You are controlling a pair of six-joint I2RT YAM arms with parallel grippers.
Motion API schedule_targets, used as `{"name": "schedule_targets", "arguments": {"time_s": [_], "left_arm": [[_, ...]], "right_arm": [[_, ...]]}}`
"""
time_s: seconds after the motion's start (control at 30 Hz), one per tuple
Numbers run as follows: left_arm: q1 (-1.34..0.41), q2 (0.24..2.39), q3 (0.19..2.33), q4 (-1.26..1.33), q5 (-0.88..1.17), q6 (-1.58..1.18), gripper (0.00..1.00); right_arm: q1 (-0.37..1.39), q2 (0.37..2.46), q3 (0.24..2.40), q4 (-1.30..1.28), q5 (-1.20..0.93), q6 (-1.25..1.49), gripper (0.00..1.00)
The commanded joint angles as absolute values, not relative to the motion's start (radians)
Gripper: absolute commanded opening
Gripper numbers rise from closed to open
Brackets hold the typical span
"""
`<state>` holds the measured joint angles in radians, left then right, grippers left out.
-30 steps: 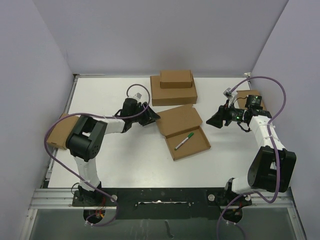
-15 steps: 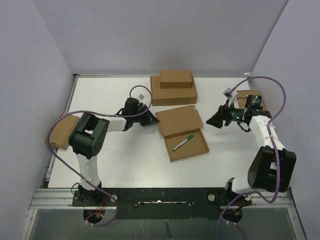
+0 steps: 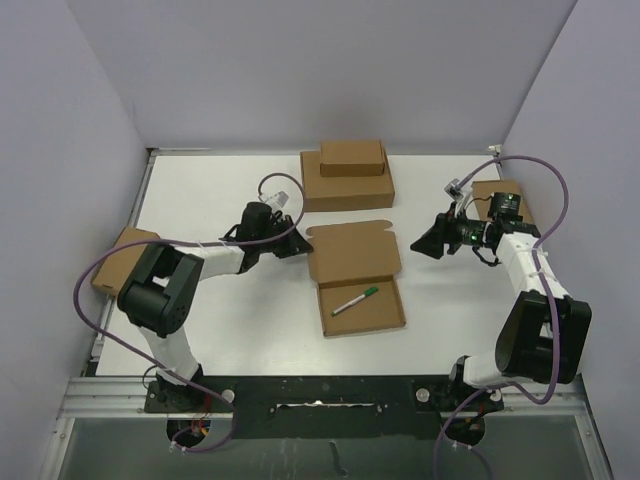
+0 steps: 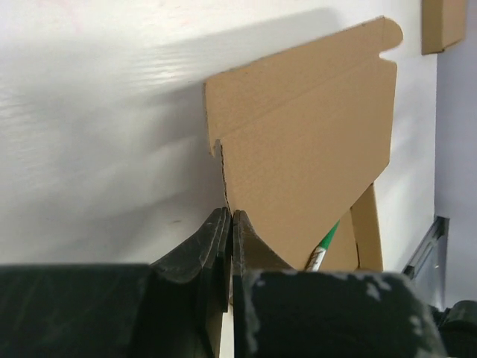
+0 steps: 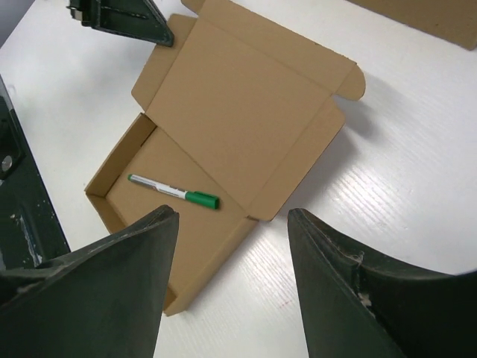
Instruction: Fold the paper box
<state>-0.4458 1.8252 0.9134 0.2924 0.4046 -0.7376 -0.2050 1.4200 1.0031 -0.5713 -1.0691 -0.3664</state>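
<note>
The paper box (image 3: 355, 252) lies open mid-table, its lid flat toward the back and its shallow tray (image 3: 370, 315) toward the front. A green-capped pen (image 3: 355, 301) rests in the tray. My left gripper (image 3: 299, 243) is at the lid's left edge, shut on the lid's side flap. In the left wrist view the fingers (image 4: 231, 216) meet with thin cardboard (image 4: 305, 149) between them, and the pen (image 4: 322, 250) shows behind. My right gripper (image 3: 420, 243) hovers open to the right of the box. It looks down on the box (image 5: 238, 112) and pen (image 5: 173, 192), holding nothing.
Two closed brown boxes are stacked at the back, a wide one (image 3: 347, 188) with a smaller one (image 3: 352, 157) on top. Another box (image 3: 118, 262) sits at the table's left edge, and one (image 3: 497, 188) sits behind the right arm.
My left gripper closed on the lid's side flap. The box swung round and slid left, toward the front. The right arm stayed put.
</note>
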Motion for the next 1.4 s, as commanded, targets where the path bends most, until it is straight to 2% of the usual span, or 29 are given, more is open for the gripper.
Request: {"name": "schedule_targets", "arguments": {"time_s": [0.0, 0.47, 0.6, 0.77, 1.13, 1.23, 1.37], "left_arm": [[-0.484, 1.671, 0.881, 0.385, 0.367, -0.568, 0.0], [-0.532, 1.592, 0.838, 0.435, 0.31, -0.471, 0.0], [-0.535, 1.592, 0.836, 0.445, 0.311, -0.466, 0.0], [-0.536, 1.591, 0.833, 0.451, 0.312, -0.463, 0.0], [-0.541, 1.591, 0.835, 0.455, 0.312, -0.473, 0.0], [-0.549, 1.588, 0.84, 0.447, 0.3, -0.48, 0.0], [-0.562, 1.585, 0.853, 0.416, 0.288, -0.497, 0.0]], "right_arm": [[-0.189, 1.467, 0.991, -0.509, -1.133, -0.314, 0.61], [-0.161, 1.627, 0.987, -0.46, -1.087, -0.192, 0.58], [-0.144, 1.67, 1.001, -0.47, -1.087, -0.196, 0.54], [-0.121, 1.68, 1.004, -0.47, -1.085, -0.207, 0.42], [-0.104, 1.669, 1.01, -0.473, -1.1, -0.225, 0.05], [-0.102, 1.645, 1.004, -0.462, -1.09, -0.222, 0.0], [-0.102, 1.589, 0.984, -0.424, -1.048, -0.205, 0.0]]}}
